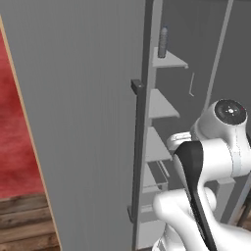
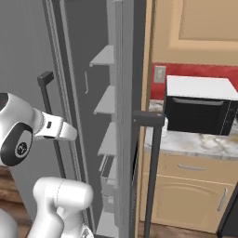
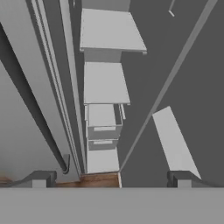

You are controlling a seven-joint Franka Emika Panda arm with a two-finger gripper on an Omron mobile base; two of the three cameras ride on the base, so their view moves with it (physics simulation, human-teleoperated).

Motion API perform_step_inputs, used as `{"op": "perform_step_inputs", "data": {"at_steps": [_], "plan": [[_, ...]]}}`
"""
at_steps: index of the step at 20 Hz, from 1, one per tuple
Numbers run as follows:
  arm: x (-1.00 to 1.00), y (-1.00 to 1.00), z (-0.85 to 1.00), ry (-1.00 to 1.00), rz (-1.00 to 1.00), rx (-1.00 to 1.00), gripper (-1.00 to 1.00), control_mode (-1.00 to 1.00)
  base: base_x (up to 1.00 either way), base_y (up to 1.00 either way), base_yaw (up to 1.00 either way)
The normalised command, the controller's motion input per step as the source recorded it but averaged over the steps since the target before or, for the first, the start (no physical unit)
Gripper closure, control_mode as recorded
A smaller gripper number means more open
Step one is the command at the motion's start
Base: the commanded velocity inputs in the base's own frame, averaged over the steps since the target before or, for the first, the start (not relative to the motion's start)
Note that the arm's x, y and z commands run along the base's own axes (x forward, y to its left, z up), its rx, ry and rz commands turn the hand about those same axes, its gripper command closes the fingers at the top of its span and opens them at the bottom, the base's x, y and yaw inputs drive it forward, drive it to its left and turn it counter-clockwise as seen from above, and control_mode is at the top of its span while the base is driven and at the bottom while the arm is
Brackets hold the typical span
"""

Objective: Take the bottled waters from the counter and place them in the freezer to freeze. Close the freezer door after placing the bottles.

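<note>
We saw the gripper (image 3: 111, 177) spread wide and empty, looking down the inside of the freezer (image 3: 183, 78), past the stacked shelves (image 3: 105, 81) to the wood floor (image 3: 98, 180). Open room lay between the shelf edges and the far wall. The freezer door (image 1: 78, 122) stood open at the arm's right, handle (image 1: 138, 147) vertical. One dark bottle (image 1: 163, 40) stood upright on the top shelf. The counter (image 2: 195, 142) with the black oven (image 2: 200, 111) sat beyond the open door.

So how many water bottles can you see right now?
2: a grey bottle stands on the freezer's top shelf. The other is partly hidden on the counter, behind the door handle.
</note>
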Motion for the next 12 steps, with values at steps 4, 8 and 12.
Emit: {"op": "perform_step_inputs", "data": {"at_steps": [4,8,12], "plan": [[0.0,0.0,0.0,0.0,0.0,0.0,-1.0,1.0,-0.47,0.0,0.0],[0.0,0.0,0.0,0.0,0.0,0.0,-1.0,1.0,-0.47,0.0,0.0],[0.0,0.0,0.0,0.0,0.0,0.0,-1.0,1.0,-0.44,0.0,0.0]]}}
